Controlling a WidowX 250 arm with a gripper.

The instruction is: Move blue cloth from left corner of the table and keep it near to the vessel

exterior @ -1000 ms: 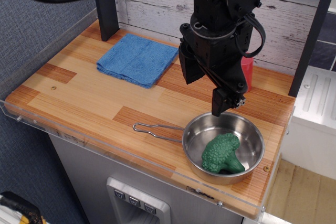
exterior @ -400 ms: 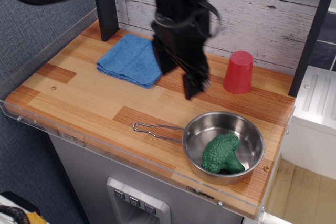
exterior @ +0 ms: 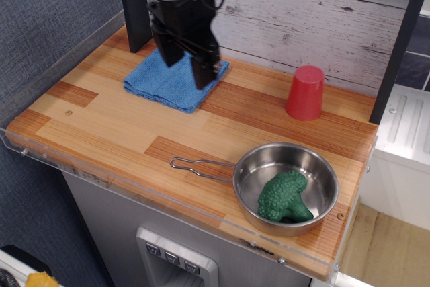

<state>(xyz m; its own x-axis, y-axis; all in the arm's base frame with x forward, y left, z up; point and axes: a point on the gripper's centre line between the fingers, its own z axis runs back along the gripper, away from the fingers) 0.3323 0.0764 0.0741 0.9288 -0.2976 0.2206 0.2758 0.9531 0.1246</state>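
Blue terry is your target: the folded blue cloth lies flat at the back left of the wood-plank table, with the gripper hanging right over it, its two dark fingers parted with a clear gap between them and nothing held. Whether the tips touch the towel you cannot tell from this single view.

The steel pan, your vessel, sits well apart at the front right, wire handle pointing left, a green toy broccoli inside; a red cup stands upside down near the back wall.

For a good pick, come straight down near the cloth's middle, press into the pile so both fingers bite several layers, then close. Lift enough that trailing corners clear the pan's handle, and set it down beside the pan, not on the rim.
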